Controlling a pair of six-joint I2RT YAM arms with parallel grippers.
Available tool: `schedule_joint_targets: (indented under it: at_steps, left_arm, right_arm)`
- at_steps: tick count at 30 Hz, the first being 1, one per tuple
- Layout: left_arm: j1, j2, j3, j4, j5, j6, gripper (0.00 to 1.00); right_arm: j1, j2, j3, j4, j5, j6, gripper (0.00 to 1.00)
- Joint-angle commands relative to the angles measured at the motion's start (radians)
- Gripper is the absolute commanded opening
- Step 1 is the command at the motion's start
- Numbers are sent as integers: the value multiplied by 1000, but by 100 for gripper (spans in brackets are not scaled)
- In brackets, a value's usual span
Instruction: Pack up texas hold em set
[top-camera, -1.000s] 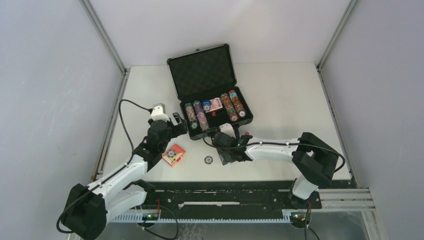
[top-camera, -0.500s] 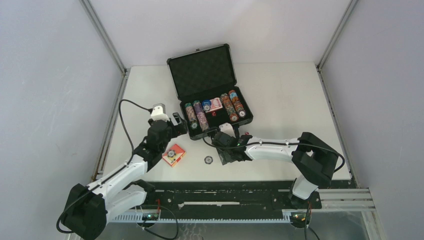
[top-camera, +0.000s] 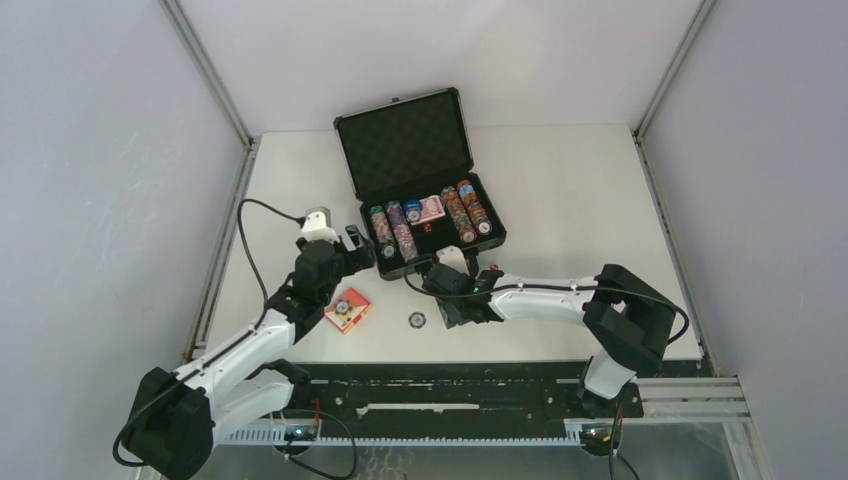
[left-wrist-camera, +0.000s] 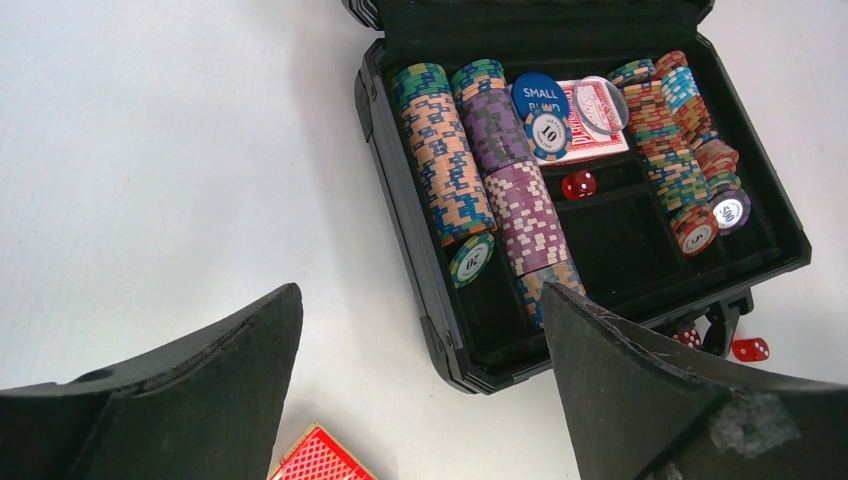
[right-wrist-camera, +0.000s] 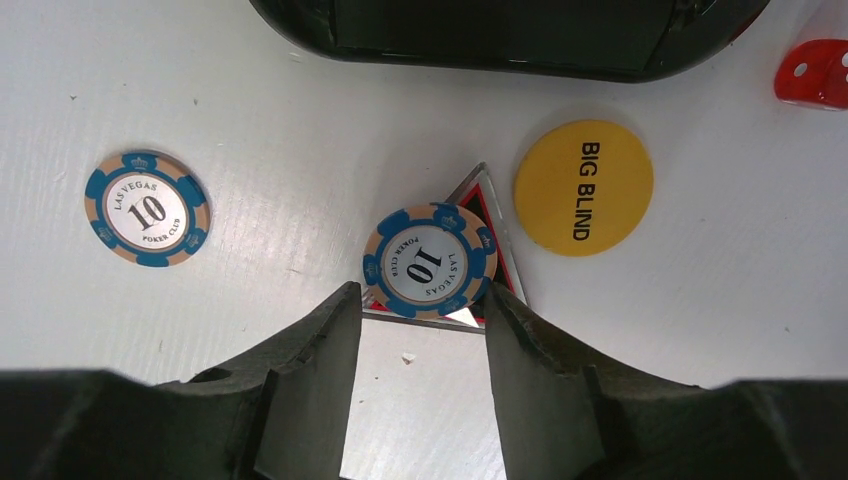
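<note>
The black case (top-camera: 368, 165) lies open on the table, with rows of poker chips (left-wrist-camera: 445, 160), a blue small-blind button (left-wrist-camera: 537, 92), a red card box (left-wrist-camera: 600, 110) and a red die (left-wrist-camera: 578, 184) in its foam tray. My right gripper (right-wrist-camera: 422, 292) hangs low just in front of the case, open, with its tips close on either side of a blue "10" chip (right-wrist-camera: 430, 258). That chip lies on a flat red-edged triangle (right-wrist-camera: 497, 250). My left gripper (left-wrist-camera: 420, 295) is open wide and empty, near the case's front left corner.
A second "10" chip (right-wrist-camera: 147, 208) lies left of the right gripper, and a yellow big-blind button (right-wrist-camera: 583, 187) and a red die (right-wrist-camera: 812, 72) lie to its right. A red card box (top-camera: 347, 310) carrying a chip lies by the left arm. More dice (left-wrist-camera: 750, 349) sit by the case handle.
The right gripper's jaws have narrowed toward the chip. The left arm and everything else look unchanged.
</note>
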Motion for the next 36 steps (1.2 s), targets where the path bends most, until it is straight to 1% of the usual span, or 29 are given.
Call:
schedule_joint_targets:
  at_steps: [1,6,7,8,10,12,23,36]
  left_arm:
    - [-4,-17,18,20,9,-9,93]
    - [-5,-17,18,20,8,-9,93]
    - [-5,-18,17,20,8,-9,93]
    - [-5,-16,18,21,8,-9,93]
    - [-5,-15,18,22,10,-9,93]
    - [-6,-16,18,22,11,-10,93]
    - [-6,-19,18,22,14,-10,93]
    - [-5,-13,18,28,25,-12,93]
  right_arm:
    - [6,3,33,32,-9,3,56]
    - [6,3,33,29,-2,5,55]
    - [6,2,33,29,0,7,57]
    - [6,1,33,29,0,7,61]
    - [5,-1,37,27,4,6,68]
    - [4,1,41,25,6,4,70]
    - [2,38,82,10,30,-2,69]
    - [-2,45,83,-7,49,10,67]
